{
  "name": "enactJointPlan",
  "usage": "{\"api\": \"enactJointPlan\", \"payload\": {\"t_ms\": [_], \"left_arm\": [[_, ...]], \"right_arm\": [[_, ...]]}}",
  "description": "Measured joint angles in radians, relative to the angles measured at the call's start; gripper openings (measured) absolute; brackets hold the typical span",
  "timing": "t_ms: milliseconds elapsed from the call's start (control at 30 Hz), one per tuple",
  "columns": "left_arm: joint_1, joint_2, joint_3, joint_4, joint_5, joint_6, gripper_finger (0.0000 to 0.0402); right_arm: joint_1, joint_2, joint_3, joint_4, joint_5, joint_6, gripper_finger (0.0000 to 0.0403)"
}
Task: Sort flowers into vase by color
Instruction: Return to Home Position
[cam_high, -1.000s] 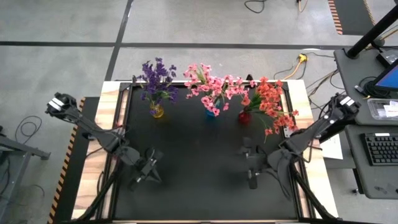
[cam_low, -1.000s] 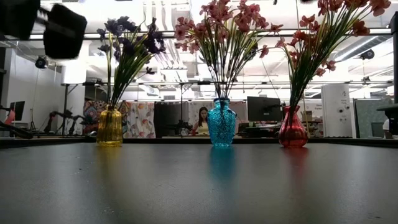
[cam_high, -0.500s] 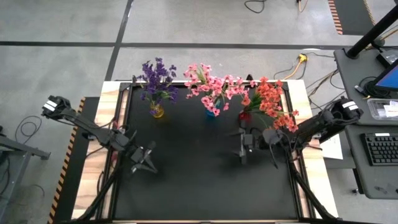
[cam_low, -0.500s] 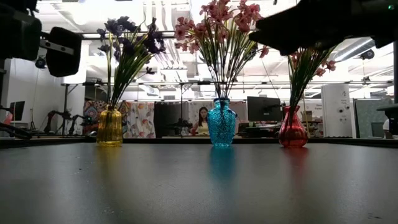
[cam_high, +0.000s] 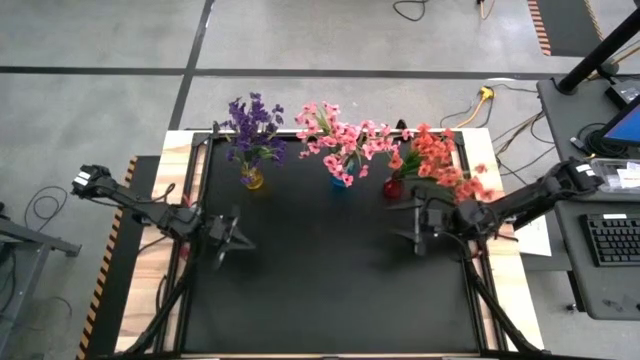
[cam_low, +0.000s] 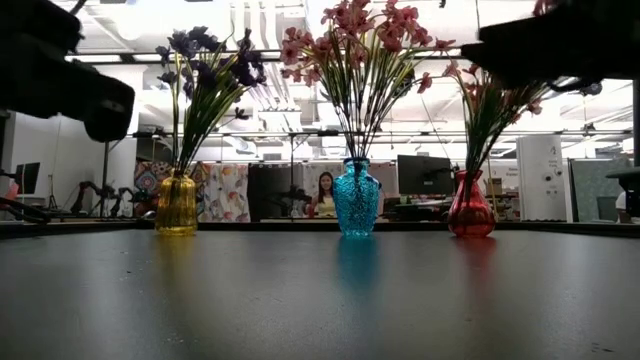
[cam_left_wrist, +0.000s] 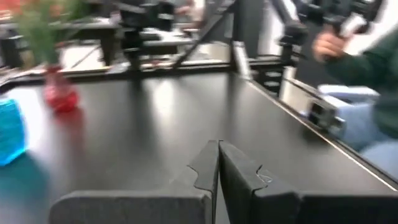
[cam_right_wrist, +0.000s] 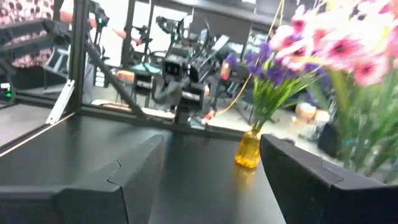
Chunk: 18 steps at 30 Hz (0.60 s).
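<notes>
**Both arms drawing back, three bunches standing**

Since half a second ago, the right fingers (cam_high: 419, 228) have slid toward the right edge of the counter (cam_high: 320, 295). The left fingers (cam_high: 226, 240) have drawn slightly toward the left edge. On my wrist feeds the left fingers are pressed flat together with nothing between them. The right fingers stand wide apart, also empty. Both hang over bare counter, nearer than the vase row.

The coral flowers (cam_high: 440, 165) spill over the right arm in the high view. In the low view that arm's dark bulk covers their tops. Beyond the counter I see a person (cam_low: 325, 193) and a monitor (cam_low: 420, 173). A green sleeve (cam_left_wrist: 364, 62) shows past the counter's edge in the left wrist view.

All the flowers stand along the far edge, stems upright and fanning at the top, with the coral bunch leaning right. I count three bunches in three vases:
- The purple flowers (cam_high: 252, 122) are in the yellow vase (cam_low: 176, 204).
- The pink flowers (cam_high: 340, 140) are in the blue vase (cam_low: 357, 197).
- The coral flowers are in the red vase (cam_low: 470, 206).
</notes>
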Motion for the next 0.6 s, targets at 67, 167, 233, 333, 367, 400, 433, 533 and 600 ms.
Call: {"api": "enactJointPlan", "payload": {"t_ms": [67,167,233,333,367,400,433,533,600], "left_arm": [[0.0,-0.001,0.0,-0.005,-0.058,-0.019,0.0],[0.0,0.011,0.008,-0.026,-0.099,-0.027,0.0],[0.0,0.02,0.009,-0.026,-0.1,-0.027,0.0],[0.0,0.03,0.011,-0.025,-0.1,-0.027,0.0],[0.0,0.034,0.012,-0.025,-0.1,-0.027,0.0],[0.0,0.039,0.012,-0.025,-0.1,-0.027,0.0],[0.0,0.044,0.014,-0.024,-0.1,-0.027,0.0],[0.0,0.055,0.015,-0.023,-0.1,-0.027,0.0],[0.0,0.063,0.015,-0.024,-0.1,-0.027,0.0]], "right_arm": [[0.004,-0.068,-0.038,0.001,-0.007,-0.025,0.0253],[0.028,-0.148,-0.09,-0.008,-0.042,-0.069,0.0249],[0.046,-0.178,-0.098,-0.027,-0.057,-0.08,0.0246],[0.072,-0.186,-0.099,-0.064,-0.097,-0.093,0.0241],[0.083,-0.182,-0.099,-0.069,-0.112,-0.105,0.024],[0.096,-0.178,-0.099,-0.075,-0.122,-0.117,0.0238],[0.11,-0.177,-0.099,-0.083,-0.125,-0.135,0.0237],[0.143,-0.174,-0.099,-0.087,-0.124,-0.158,0.0233],[0.158,-0.168,-0.099,-0.083,-0.124,-0.16,0.0231]]}}
